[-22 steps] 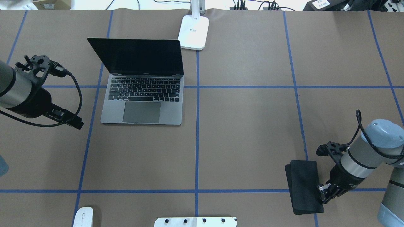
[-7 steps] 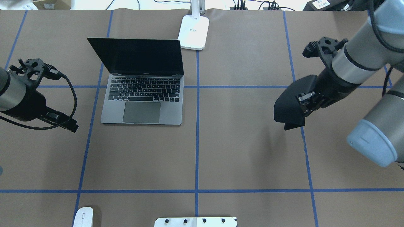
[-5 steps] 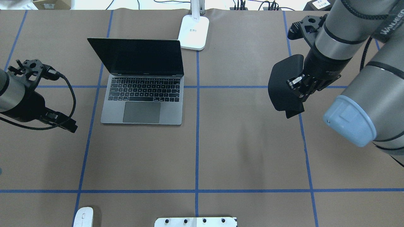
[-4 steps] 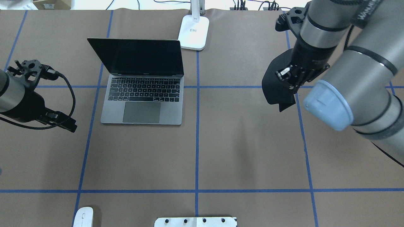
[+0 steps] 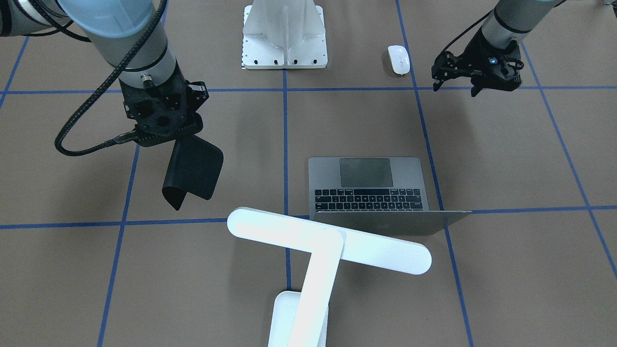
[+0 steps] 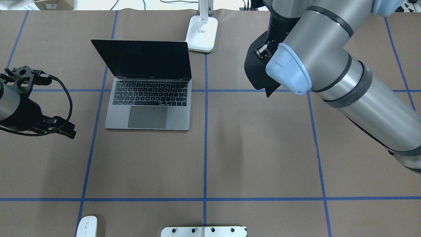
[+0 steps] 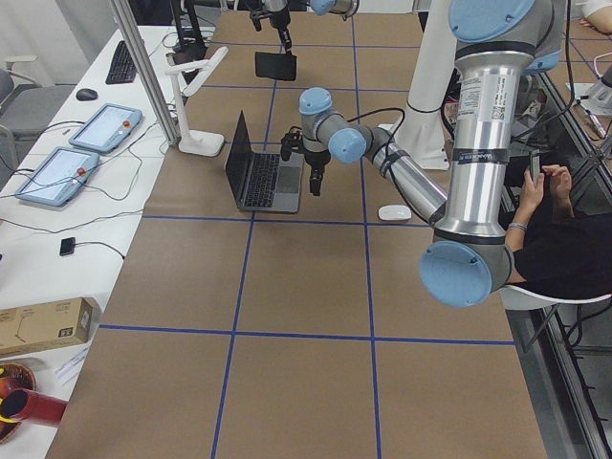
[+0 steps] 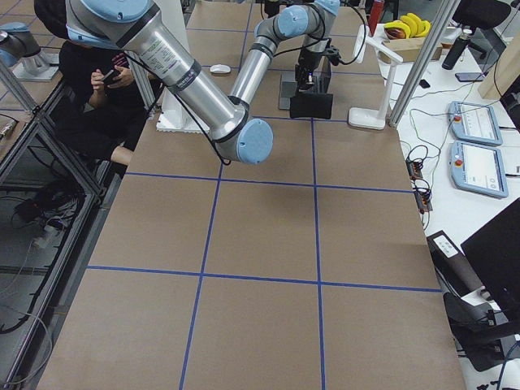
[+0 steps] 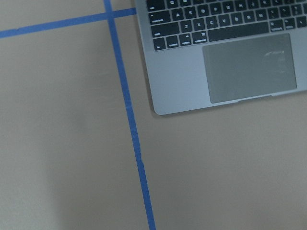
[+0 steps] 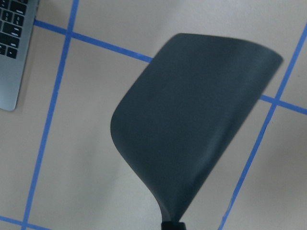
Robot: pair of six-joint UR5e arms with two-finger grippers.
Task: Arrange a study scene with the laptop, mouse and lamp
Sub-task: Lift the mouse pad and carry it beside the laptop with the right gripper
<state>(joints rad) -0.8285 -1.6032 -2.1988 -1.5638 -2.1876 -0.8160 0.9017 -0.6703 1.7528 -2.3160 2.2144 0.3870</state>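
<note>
Transport step: right gripper (image 6: pixel 264 54) fingers clamp the black mat (image 6: pixel 255 73) aloft at upper centre-right of the overhead frame, so the next move should lay it flat on the worktop (image 6: pixel 256 148) beside the laptop (image 6: pixel 148 110).

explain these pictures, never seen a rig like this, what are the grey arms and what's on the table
It is one moment seen by several cameras: one overhead, one facing the robot, one at each end, one on each wrist. The grey arms are a robot's left arm and right arm. On the table sit an open laptop, a white lamp, a white mouse and a white pedestal. The right end effector holds a floppy black mat in the air. The left end effector hovers beside the laptop, apparently empty.
</note>
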